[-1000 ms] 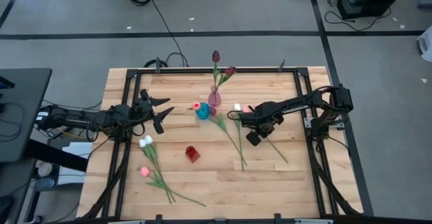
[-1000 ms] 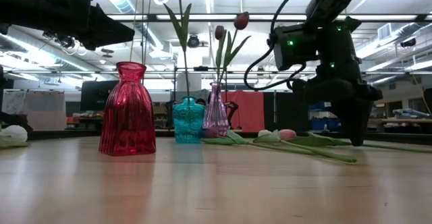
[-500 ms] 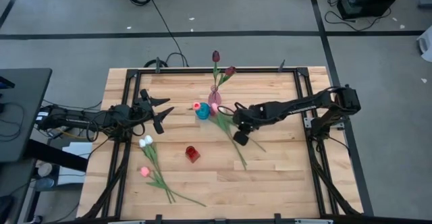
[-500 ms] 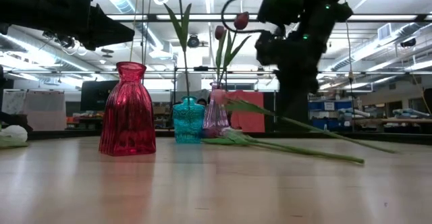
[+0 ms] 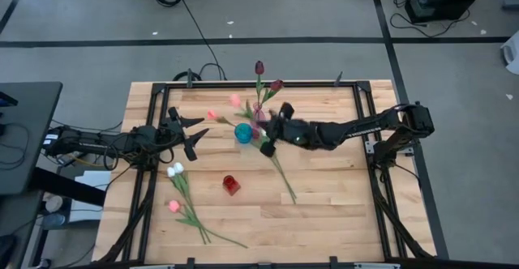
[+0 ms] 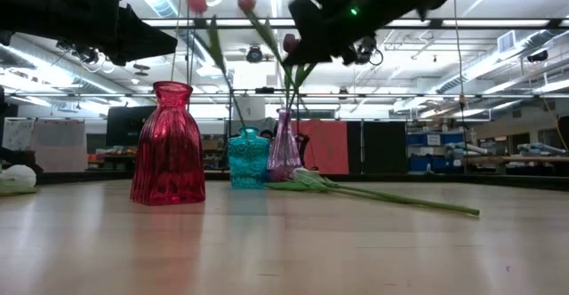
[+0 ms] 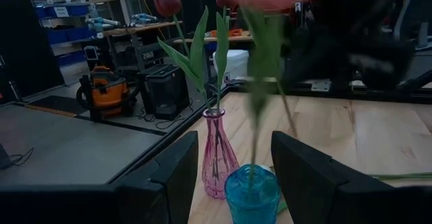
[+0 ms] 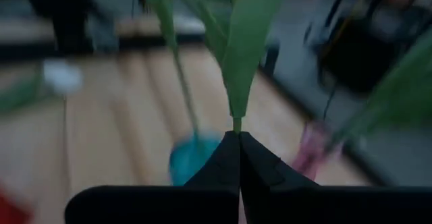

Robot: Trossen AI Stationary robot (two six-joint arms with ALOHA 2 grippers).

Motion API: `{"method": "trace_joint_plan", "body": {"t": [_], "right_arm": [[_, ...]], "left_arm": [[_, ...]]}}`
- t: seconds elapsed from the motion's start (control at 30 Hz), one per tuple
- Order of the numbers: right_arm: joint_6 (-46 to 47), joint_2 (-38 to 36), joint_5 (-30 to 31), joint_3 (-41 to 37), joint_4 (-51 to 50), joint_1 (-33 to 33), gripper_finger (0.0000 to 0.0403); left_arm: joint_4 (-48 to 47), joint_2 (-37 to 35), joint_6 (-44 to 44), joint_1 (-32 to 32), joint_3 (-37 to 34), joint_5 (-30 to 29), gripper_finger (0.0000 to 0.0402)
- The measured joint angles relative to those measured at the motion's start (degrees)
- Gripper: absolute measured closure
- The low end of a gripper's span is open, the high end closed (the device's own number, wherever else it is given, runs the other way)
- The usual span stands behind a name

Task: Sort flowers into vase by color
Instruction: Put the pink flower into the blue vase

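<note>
Swung left since earlier, right gripper clamped on pink tulip above teal vase; next, lowering stem inside; left gripper apart, waiting.

Desk is being viewed from overhead and at surface level; teal vase is being shared by all views.

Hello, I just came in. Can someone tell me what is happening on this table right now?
The robot is sorting artificial tulips into small vases. The right hand is shut on a pink tulip and holds it above the teal vase, which already has one pink tulip in it. The purple vase holds two maroon tulips; the red vase looks empty. The left hand waits open on its side. Several tulips lie on the table.
</note>
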Motion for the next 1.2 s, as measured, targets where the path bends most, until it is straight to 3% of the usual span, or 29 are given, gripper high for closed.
{"method": "trace_joint_plan", "body": {"t": [0.33,0.6,0.93,1.2], "right_arm": [[-5.9,0.2,-5.5,0.0,18.9,-4.4,0.0398],[-8.4,5.5,-10.4,0.8,33.3,-4.3,0.0398],[-10.9,11.6,-10.4,5.5,34.4,-4.4,0.0398],[-6.1,13.4,-9.0,5.2,30.7,-4.8,0.0397]], "left_arm": [[0.0,0.0,0.0,0.0,0.0,0.0,0.021],[0.2,0.0,0.0,0.0,0.0,0.0,0.021],[-0.1,0.0,0.1,0.0,0.0,0.0,0.021],[-0.5,0.0,0.1,0.0,0.0,0.0,0.021]]}}
